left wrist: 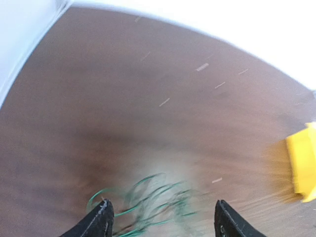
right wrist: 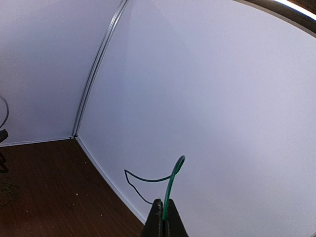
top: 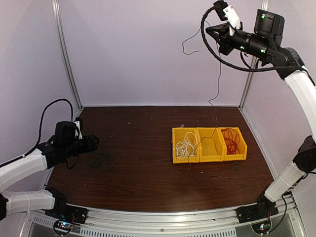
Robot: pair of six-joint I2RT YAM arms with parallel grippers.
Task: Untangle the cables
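High at the upper right, right end effector (right wrist: 163,206) pressed together, pinching one thin green cable (right wrist: 171,181) at the very fingertips. Below that grip, a long slack run of the same strand, dropping in front of the back wall (top: 148,49) toward the yellow bins (top: 210,157); cannot tell where it ends among them. Low at the left, left end effector (left wrist: 163,207) spread wide, gripping nothing, hovering just above a loose green tangle (left wrist: 158,195) lying on the surface (top: 143,128). Further out, white cable (top: 184,146) coiled in the left bin, red cable (top: 230,140) in the right bin, middle bin nearly bare apart from a dark strand crossing it. Reads as mid-separation: one strand lifted clear, green heap not yet sorted.

Hazards, as a judgement only:
- Could lose the raised strand through so slight a pinch.
- Could tip or drag a bin, or hook the white coil, by snagging the hanging end on a rim during any further pull.
- Could close on several loops at once at the left, tightening the knot instead of freeing it.
- Could miss altogether, with wire this fine lying flat on dark wood.
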